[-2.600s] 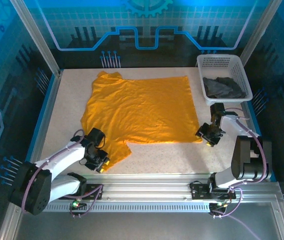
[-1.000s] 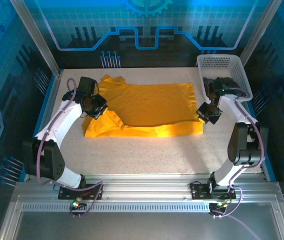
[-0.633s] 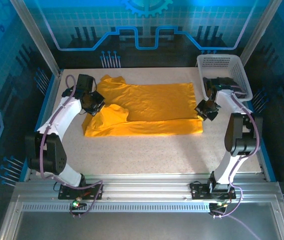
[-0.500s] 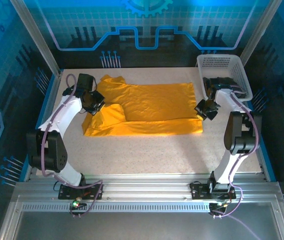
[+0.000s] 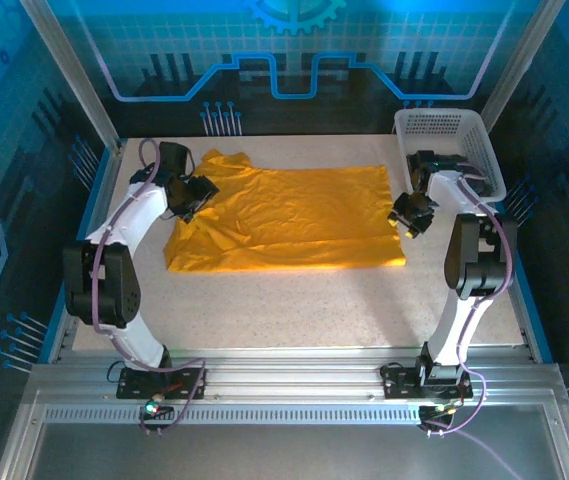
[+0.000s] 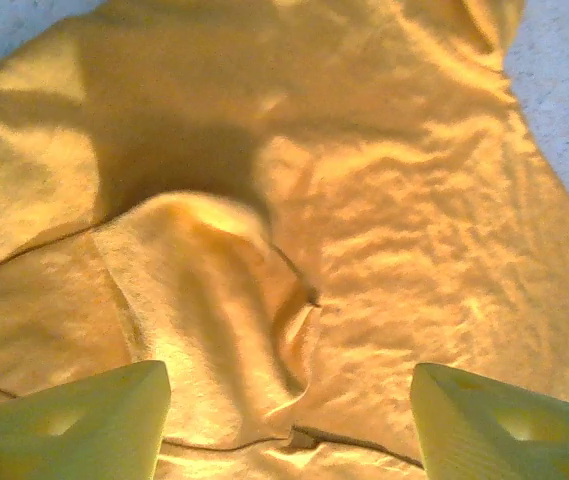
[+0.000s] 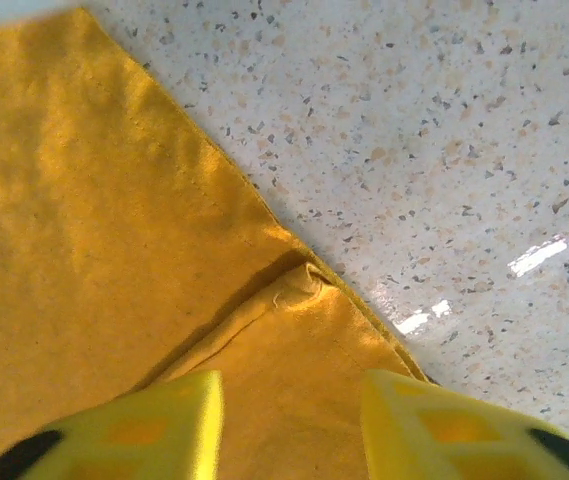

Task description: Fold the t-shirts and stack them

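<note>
The orange-yellow t-shirt (image 5: pixel 289 220) lies on the table folded over lengthwise, only a narrow strip along its near edge laid on the rest. My left gripper (image 5: pixel 196 192) hangs open over the shirt's left end, where a folded sleeve flap (image 6: pixel 214 320) lies loose between the yellow fingers (image 6: pixel 74 425). My right gripper (image 5: pixel 408 213) stands open over the shirt's right edge; the folded corner (image 7: pixel 299 285) lies free below it. The dark grey t-shirt is hidden behind the right arm in the basket (image 5: pixel 444 125).
The white lattice basket sits at the back right corner of the speckled table (image 5: pixel 294 300). Metal frame posts and blue panels (image 5: pixel 24 130) enclose the table on the left, right and back.
Both grippers carried the shirt's near edge a short way over, folding a narrow strip, then let go. The left gripper's sleeve flap dropped in loose folds and both arms reached further back.
</note>
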Controlling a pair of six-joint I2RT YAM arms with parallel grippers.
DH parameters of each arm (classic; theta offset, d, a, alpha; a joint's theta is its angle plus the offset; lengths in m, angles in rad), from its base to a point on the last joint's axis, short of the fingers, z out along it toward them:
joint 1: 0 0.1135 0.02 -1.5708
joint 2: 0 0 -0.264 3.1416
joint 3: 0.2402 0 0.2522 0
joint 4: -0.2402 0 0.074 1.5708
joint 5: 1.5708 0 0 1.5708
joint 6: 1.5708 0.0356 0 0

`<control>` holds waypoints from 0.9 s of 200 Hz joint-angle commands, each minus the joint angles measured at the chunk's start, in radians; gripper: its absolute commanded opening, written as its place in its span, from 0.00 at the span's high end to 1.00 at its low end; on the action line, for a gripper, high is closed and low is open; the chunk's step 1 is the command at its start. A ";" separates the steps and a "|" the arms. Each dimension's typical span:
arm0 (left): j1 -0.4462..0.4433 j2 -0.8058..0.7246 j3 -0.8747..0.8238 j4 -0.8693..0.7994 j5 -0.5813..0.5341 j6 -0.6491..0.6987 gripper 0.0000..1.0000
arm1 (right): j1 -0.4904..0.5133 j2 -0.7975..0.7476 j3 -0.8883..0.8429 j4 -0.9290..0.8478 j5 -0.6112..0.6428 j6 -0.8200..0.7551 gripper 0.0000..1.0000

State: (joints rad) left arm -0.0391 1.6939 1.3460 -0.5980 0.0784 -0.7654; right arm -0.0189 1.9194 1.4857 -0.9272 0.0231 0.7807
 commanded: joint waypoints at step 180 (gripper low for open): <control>0.169 -0.131 -0.557 -0.084 -0.092 -0.269 0.76 | 0.164 0.014 -0.253 -0.071 -0.027 -0.120 0.68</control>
State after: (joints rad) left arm 0.1017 1.6463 0.8989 -0.5518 0.0544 -0.9905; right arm 0.1165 1.9697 1.3319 -0.9165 0.0177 0.6300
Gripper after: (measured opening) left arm 0.239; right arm 0.314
